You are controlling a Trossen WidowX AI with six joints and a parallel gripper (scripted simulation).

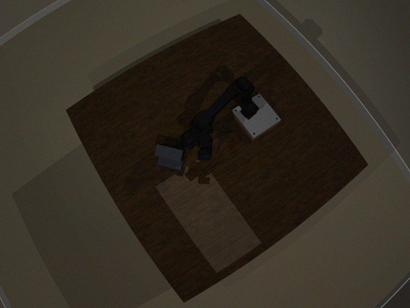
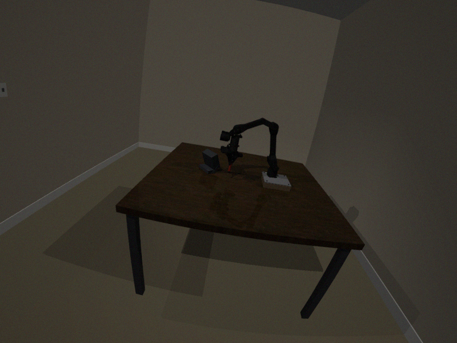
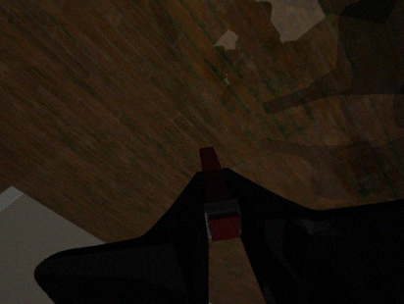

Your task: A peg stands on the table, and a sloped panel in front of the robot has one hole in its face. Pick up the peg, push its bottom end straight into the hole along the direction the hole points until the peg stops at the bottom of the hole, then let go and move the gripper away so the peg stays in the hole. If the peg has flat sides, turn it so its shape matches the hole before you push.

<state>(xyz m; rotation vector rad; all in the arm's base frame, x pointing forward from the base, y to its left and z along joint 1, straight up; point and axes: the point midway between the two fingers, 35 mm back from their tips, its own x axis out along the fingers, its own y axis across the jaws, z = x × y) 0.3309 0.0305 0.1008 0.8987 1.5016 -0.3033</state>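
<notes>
A red peg with flat sides [image 2: 229, 168] [image 3: 225, 228] is held between the fingertips of my gripper [image 2: 230, 164] [image 3: 212, 176], which is shut on it. The peg's bottom end points down and seems to hang a little above the table in the exterior view. The grey sloped panel [image 1: 169, 152] [image 2: 211, 159] stands beside the gripper, to its left in the top and exterior views, and does not touch the peg. The hole in its face cannot be made out in these dark frames. In the top view the arm hides the peg and the fingertips.
The wooden table [image 1: 298, 159] [image 2: 288, 218] carries the white base plate [image 1: 261, 124] [image 2: 279, 181] of the arm, right of the panel. A low grey block [image 1: 170, 164] [image 2: 206, 169] sits at the panel's foot. A light patch and arm shadows lie on the table.
</notes>
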